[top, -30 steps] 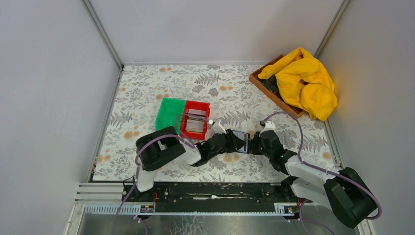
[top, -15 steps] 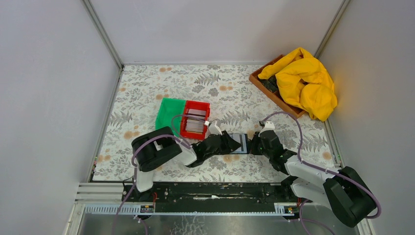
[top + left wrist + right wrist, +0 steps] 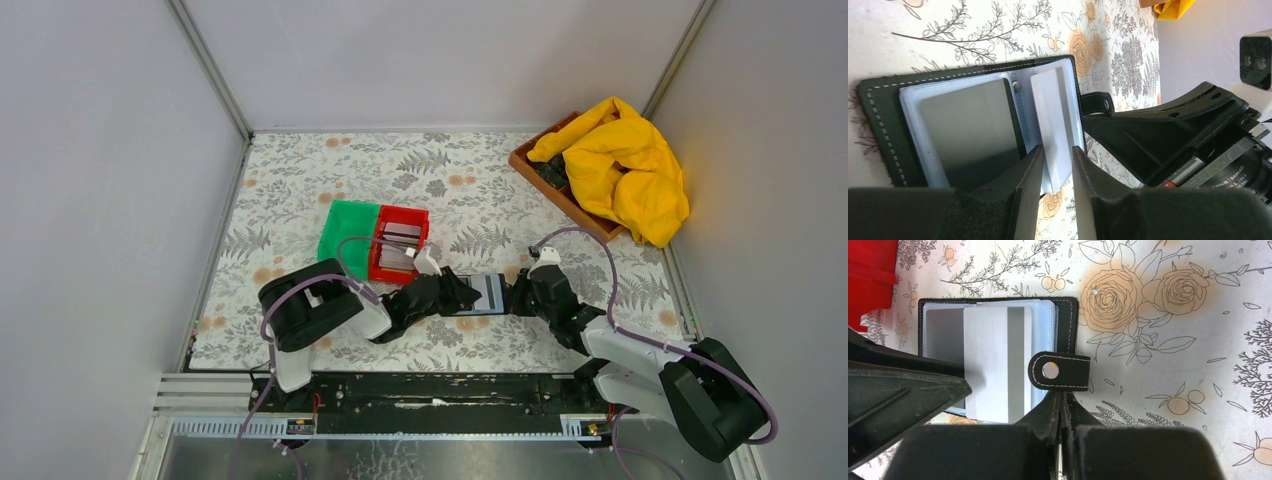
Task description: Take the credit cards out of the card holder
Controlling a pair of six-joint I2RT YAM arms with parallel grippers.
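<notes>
1. Overhead, the card holder (image 3: 487,292) lies open on the desk (image 3: 300,180), near the red bin (image 3: 398,245)
2. Left wrist: the left pincer (image 3: 1055,155) is part open over a white credit card (image 3: 1055,115) that sticks partway out of its sleeve
3. Right wrist: the right pincer (image 3: 1061,402) is pressed together, its tips at the holder's snap strap (image 3: 1058,371)

card holder (image 3: 1071,325): black bifold with pale stitching, lying open and flat on the floral counter (image 3: 1173,340), snap strap (image 3: 1058,371) folded out
white card (image 3: 993,360): half out of its clear sleeve, still within the holder's edges
grey card (image 3: 943,335): fully seated in the neighbouring sleeve
</notes>
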